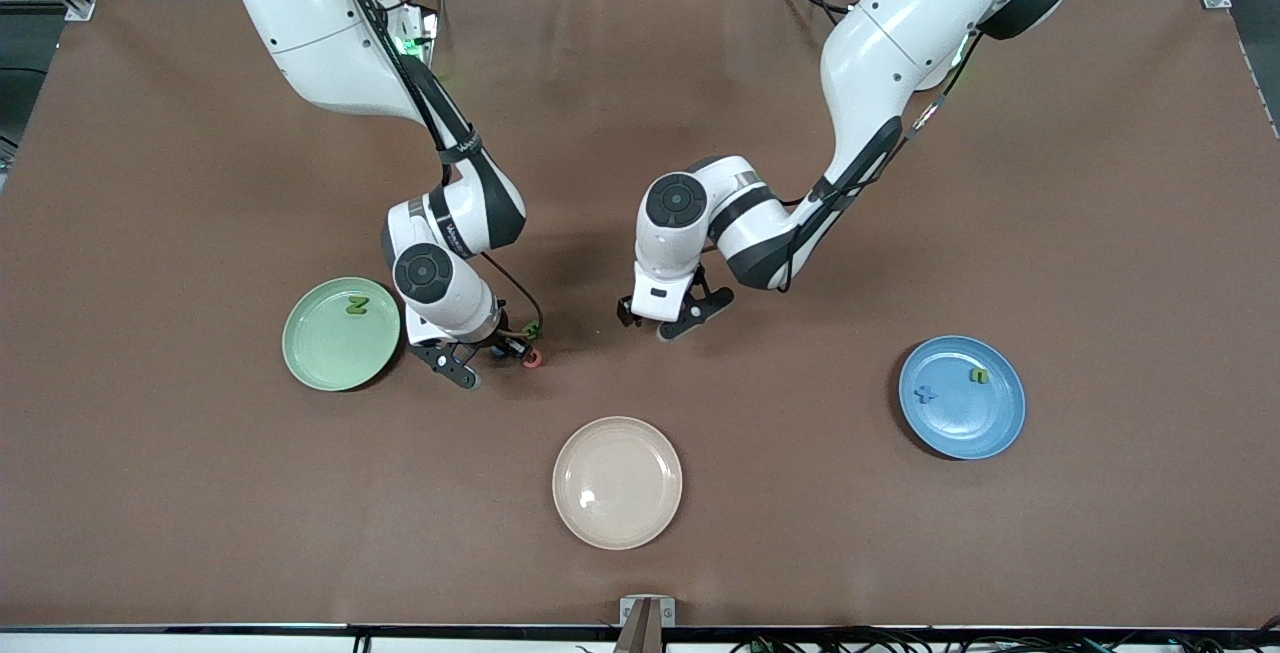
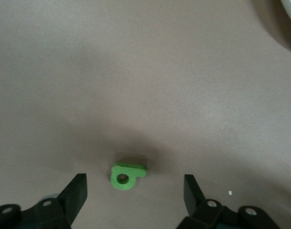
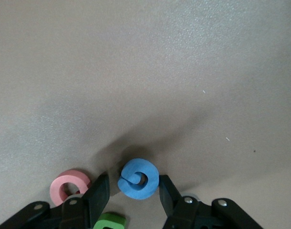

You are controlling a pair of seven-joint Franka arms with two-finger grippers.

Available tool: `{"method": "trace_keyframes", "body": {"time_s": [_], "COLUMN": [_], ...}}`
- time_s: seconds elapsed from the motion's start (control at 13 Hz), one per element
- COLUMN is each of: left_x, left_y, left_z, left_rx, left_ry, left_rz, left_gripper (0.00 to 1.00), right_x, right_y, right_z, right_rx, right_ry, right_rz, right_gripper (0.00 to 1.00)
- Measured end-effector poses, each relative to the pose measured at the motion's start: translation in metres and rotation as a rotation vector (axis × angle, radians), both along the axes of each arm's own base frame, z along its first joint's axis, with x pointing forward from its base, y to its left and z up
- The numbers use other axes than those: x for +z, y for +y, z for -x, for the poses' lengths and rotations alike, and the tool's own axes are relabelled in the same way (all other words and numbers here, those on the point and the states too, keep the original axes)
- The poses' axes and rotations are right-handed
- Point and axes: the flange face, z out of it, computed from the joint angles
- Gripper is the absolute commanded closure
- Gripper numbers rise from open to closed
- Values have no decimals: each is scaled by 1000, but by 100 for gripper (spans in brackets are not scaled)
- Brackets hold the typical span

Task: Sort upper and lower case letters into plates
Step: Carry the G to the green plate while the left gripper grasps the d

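A blue letter [image 3: 139,179] is enclosed between the closing jaws of the right gripper [image 3: 134,191], beside the mint green plate [image 1: 341,334]. The left gripper [image 2: 135,191] stands open above a small green letter [image 2: 126,174] on the table's middle. Lifting is needed next; each piece must be carried to its plate.

Light: you get bright, even overhead light.
Shadows: soft, short, under both arms.
Glare: a small highlight on the cream plate [image 1: 588,499].
Focus: your wrist views look slightly soft.
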Motion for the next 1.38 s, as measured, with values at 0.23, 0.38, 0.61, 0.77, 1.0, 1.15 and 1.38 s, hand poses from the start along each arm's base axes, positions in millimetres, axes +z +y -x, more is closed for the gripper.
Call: {"method": "trace_keyframes", "body": {"time_s": [0.23, 0.38, 0.61, 0.77, 1.0, 1.15, 1.38], "left_x": [-13, -20, -26, -25, -25, -22, -21], "left_y": [0, 0, 1, 1, -1, -1, 3], "left_z": [1, 2, 4, 3, 3, 1, -5], "left_rx": [39, 47, 77, 87, 89, 92, 102], "left_ry": [26, 39, 62, 72, 74, 75, 69], "left_rz": [-2, -5, -27, -28, -28, -32, -37], "left_gripper": [29, 32, 34, 41, 70, 88, 99], "right_x": [1, 4, 5, 10, 55, 92, 94], "right_y": [-2, -4, -13, -33, -106, -177, -281], "right_z": [-1, -2, -6, -12, -34, -44, -32], "right_rx": [3, 12, 11, 41, 147, 238, 352], "right_ry": [1, 1, 8, 47, 111, 135, 126], "right_rz": [0, 0, 3, 17, 4, -29, -69], "right_gripper": [66, 93, 99, 99, 99, 99, 98]}}
